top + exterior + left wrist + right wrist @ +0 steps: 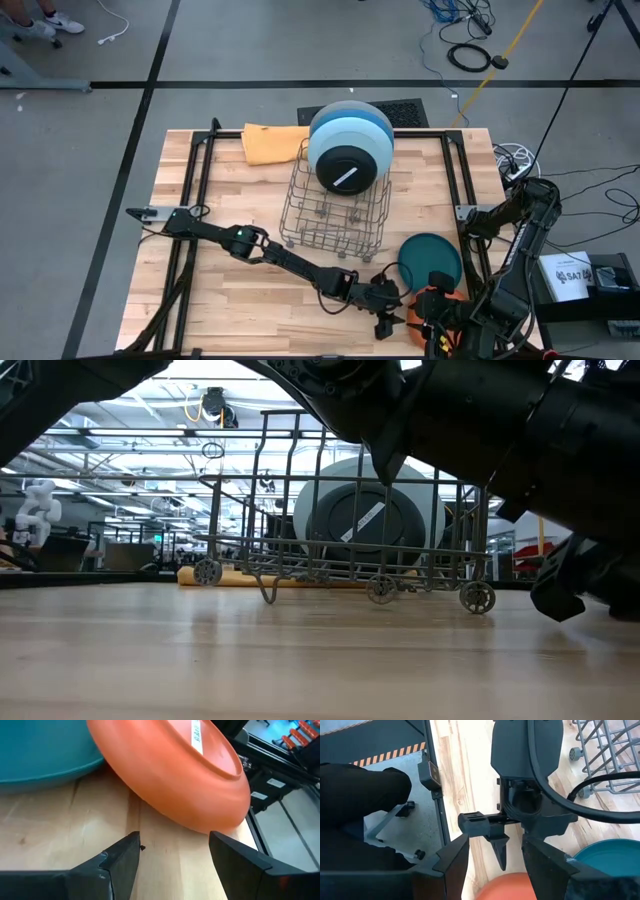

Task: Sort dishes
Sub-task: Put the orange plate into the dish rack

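Observation:
An orange plate (175,775) lies tilted with its underside and white sticker showing. Its lower rim (200,827) is on the wood and it leans over a teal plate (40,750) that lies flat near the table's right edge (430,258). My left gripper (175,840) is open, level with the table, its fingers on either side just short of that lower rim. My right gripper (495,840) is open above the orange plate (507,887). A black plate (347,168), a light blue plate (350,135) and a grey plate (345,106) stand on edge in the wire rack (335,215). My right gripper has its fingers spread over the orange plate's raised side, and its own body hides the spot, so I cannot tell whether it touches the plate. My left gripper touches nothing.
The wire rack (350,560) stands on small wheels at the table's middle, far side. An orange cloth (272,142) lies behind it at the far edge. Black frame rails run along the left and right sides. Bare wood lies at the near left.

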